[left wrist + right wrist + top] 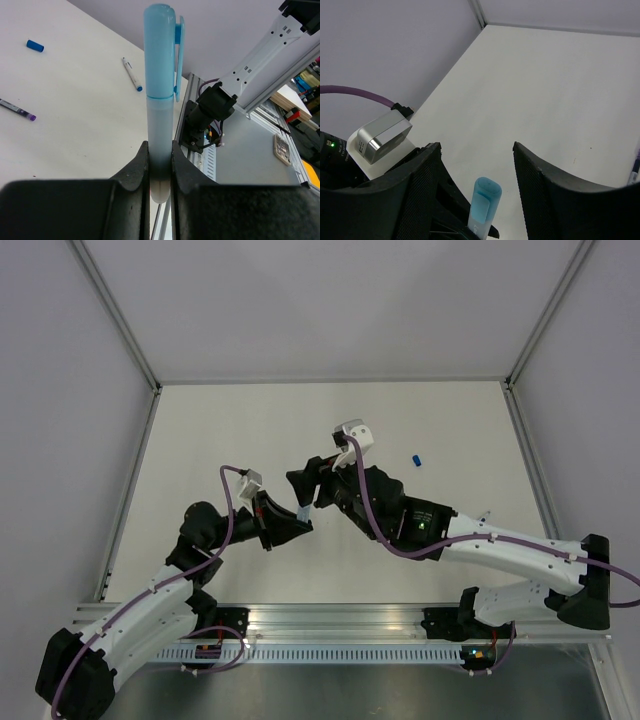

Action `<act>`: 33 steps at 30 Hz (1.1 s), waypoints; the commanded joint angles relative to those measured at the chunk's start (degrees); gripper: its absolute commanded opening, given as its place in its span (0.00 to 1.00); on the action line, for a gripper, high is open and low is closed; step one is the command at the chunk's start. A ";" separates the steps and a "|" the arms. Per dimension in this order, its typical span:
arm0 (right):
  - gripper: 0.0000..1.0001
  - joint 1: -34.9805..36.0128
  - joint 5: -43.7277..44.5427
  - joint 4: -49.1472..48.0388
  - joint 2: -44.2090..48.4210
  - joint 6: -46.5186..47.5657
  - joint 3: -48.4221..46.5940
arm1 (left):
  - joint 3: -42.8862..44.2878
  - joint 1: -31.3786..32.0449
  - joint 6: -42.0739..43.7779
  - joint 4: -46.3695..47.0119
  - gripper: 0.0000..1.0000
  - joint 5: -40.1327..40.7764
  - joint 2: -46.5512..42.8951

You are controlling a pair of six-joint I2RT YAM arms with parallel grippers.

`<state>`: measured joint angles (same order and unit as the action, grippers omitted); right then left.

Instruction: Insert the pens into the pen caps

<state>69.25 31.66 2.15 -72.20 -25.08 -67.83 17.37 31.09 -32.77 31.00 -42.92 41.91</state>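
Robot arms meet above the middle of a white desk (pixel 250 430). The left pincer (pixel 160 150) is clamped on the lower barrel of a pale pen (pixel 159 125), holding it upright off the desk. A sky-blue cap (pixel 161 50) sits on the pen's top end, its rim meeting the barrel with no visible gap (the clip faces right in the left wrist view). The right pincer (pixel 476 150) has its fingers apart, close to that cap without touching it. Far right on the desk lies a dark blue cap (pixel 418 458). A white-barrelled pen (pixel 131 73) and a slim black pen (pixel 17 110) lie loose, well apart from each other. The sky-blue cap looks seated, so the step in hand is probably confirming the fit. To do that well, the right pincer should close squarely on the cap and push straight along the barrel. The left pincer should grip firmly meanwhile, so nothing bends sideways.
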 commanded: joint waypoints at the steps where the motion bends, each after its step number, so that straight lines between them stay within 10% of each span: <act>1: 0.65 -0.17 -3.53 1.01 -1.53 1.88 -2.57 | -0.31 -0.15 -0.98 3.80 0.02 -1.91 -0.60; 33: 0.30 -0.26 -9.60 -3.73 -1.80 -2.16 7.45 | -0.67 -0.15 -0.89 2.48 0.02 0.37 -2.53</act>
<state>68.23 26.35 -1.39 -74.28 -24.75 -63.07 16.25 31.09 -32.84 29.15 -43.68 40.47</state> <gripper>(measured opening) 0.312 0.169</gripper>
